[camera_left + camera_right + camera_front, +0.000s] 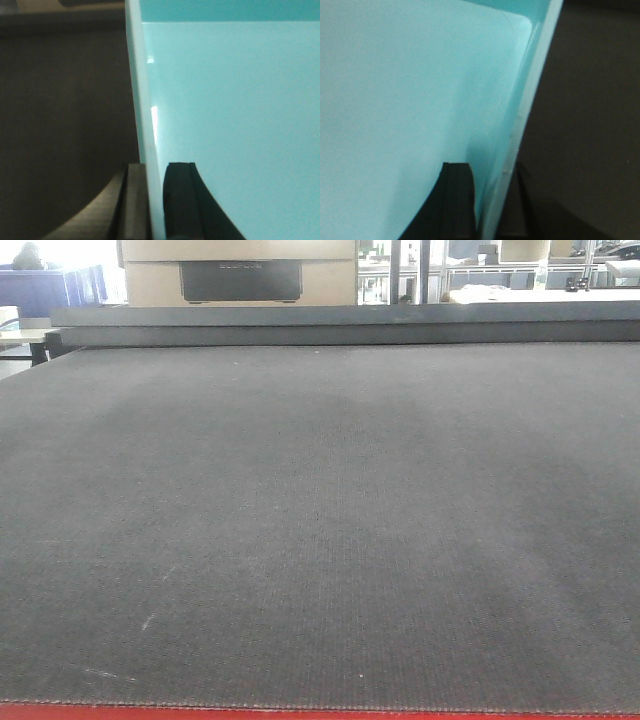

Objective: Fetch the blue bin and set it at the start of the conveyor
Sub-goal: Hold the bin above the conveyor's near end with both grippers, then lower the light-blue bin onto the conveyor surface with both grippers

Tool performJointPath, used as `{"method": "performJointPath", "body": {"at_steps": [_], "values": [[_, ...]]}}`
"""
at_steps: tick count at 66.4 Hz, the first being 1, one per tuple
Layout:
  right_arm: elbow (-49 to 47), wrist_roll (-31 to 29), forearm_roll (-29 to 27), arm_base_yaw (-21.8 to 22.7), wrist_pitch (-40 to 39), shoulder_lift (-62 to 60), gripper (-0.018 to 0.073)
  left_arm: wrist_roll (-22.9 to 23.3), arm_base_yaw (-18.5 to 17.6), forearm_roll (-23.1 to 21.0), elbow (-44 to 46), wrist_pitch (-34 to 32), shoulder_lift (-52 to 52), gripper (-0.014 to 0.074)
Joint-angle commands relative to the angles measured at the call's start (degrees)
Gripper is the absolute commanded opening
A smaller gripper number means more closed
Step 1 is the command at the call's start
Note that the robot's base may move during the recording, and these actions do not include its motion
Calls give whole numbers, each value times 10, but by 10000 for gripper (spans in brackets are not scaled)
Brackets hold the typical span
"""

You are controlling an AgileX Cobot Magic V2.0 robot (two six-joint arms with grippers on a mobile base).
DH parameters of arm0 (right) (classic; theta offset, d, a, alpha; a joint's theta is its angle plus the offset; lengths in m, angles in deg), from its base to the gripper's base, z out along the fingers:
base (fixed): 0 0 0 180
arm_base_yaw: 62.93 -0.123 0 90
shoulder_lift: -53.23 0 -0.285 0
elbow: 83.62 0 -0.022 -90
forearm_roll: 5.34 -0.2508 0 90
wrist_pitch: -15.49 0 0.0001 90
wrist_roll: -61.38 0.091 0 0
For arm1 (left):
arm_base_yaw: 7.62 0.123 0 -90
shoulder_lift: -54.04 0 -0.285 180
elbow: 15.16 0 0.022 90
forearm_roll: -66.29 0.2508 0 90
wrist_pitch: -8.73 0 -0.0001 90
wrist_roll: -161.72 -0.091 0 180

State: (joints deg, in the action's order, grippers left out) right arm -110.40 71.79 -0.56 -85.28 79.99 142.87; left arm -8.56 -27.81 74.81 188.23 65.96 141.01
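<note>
In the front view we see one belt (320, 520), dark grey and wide, with one red strip (320, 712) along its near edge. Its flat surface runs to a raised border (340, 325) at the far end.

The left wrist view shows what the front view does not: one blue bin (225, 125). The left jaws are clamped on its wall, one finger (182, 200) inside and one outside.

In the right wrist view, the right jaws grip another wall of the bin the same way. A dark surface lies outside both walls. We cannot tell if the bin touches it.
</note>
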Motion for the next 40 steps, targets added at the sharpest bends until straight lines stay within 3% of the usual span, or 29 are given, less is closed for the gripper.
{"method": "performJointPath", "body": {"at_steps": [1,11,24,34,40], "values": [[45,-19,-7,-5,-27,8,-153,-1,-5,-39,-36,-3,6,-111],[147,-19,-5,-5,-75,24,-153,-1,-5,-45,-155,-60,6,-111],[256,-19,-10,-5,-165,55,-153,-1,-5,-55,-321,-186,7,-111],[292,-19,-10,-3,-201,93,-153,-1,-5,-55,-413,-295,17,-111],[294,-19,-10,-3,-209,116,-153,-1,-5,-55,-428,-315,32,-111]]}}
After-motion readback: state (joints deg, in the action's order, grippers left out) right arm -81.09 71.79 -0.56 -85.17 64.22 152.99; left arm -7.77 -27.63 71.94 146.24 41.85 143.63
